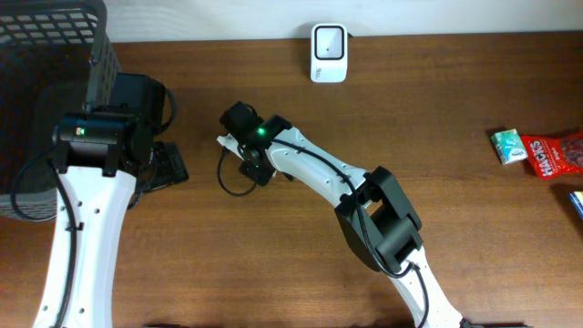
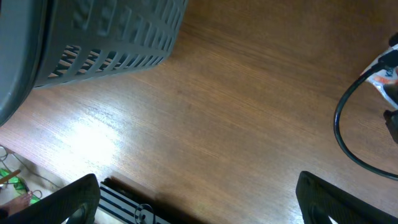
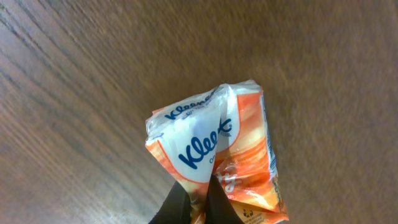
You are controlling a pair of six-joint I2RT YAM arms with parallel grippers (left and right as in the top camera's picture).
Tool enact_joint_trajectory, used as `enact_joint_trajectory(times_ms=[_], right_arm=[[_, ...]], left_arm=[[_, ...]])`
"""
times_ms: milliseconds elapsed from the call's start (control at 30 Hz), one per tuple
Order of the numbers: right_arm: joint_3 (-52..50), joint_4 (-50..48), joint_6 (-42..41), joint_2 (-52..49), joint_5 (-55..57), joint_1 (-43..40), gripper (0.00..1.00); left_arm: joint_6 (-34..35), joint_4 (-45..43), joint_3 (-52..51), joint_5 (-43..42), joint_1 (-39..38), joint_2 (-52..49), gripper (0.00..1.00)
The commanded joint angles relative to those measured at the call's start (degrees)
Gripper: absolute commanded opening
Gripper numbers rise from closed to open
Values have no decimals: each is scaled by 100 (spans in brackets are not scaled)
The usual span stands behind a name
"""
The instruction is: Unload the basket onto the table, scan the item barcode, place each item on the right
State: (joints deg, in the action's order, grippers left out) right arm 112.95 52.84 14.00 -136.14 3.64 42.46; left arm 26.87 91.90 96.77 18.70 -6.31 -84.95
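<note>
The supporting surface was a brown wood-grain table point(image 1: 273, 264). Its far edge met a white wall. A dark mesh basket point(image 1: 46, 55) stood on the far left corner. A white scanner point(image 1: 328, 53) stood at the far edge, near the middle. At the right side, a green-and-white packet point(image 1: 508, 146) lay just beside a red packet point(image 1: 557, 155) marked "HACKS". Nearer the front, a blue item point(image 1: 577, 202) lay cut off by the right frame edge.
</note>
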Motion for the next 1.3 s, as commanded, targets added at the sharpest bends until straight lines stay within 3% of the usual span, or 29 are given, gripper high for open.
enact_joint_trajectory(times_ms=[0,33,67,233,267,367,433,600,733,833,933,967,1000,1067,1267], right_arm=[[466,468,-870,79,-70,-111,4],[704,713,-1014,79,-282,-208,4],[1207,1248,-1023,79,-1357,-494,4],[1773,1950,-997,79,-4728,-1545,4],[1694,2070,-975,52,-5681,-1976,4],[1231,2087,-949,33,-6828,-2507,4],[590,2083,-485,33,-7803,-2820,4],[-817,1502,-205,33,-8644,-2983,4],[-1191,1314,-481,33,-7855,-2979,4],[-1191,1222,-1589,33,-6061,-2975,8],[-1189,1325,-2621,35,-3901,-2973,43],[-1167,1425,-2728,42,-3530,-2973,69],[-1130,1569,-2771,46,-3244,-2979,86],[-942,1915,-2804,46,-2767,-2979,94],[236,3187,-2999,79,-1235,-2933,95]], left_arm=[[70,-11,-33,59,9,114,99],[70,-11,-33,59,9,114,99],[70,-11,-33,59,9,114,99],[70,-11,-33,59,9,114,99],[70,-11,-33,59,9,114,99],[70,-11,-33,59,9,114,99],[70,-11,-33,59,9,114,99],[70,-11,-33,59,9,114,99],[70,-11,-33,59,9,114,99],[70,-11,-33,59,9,114,99],[70,-11,-33,59,9,114,99],[70,-11,-33,59,9,114,99],[70,-11,-33,59,9,114,99],[70,-11,-33,59,9,114,99],[70,-11,-33,59,9,114,99]])
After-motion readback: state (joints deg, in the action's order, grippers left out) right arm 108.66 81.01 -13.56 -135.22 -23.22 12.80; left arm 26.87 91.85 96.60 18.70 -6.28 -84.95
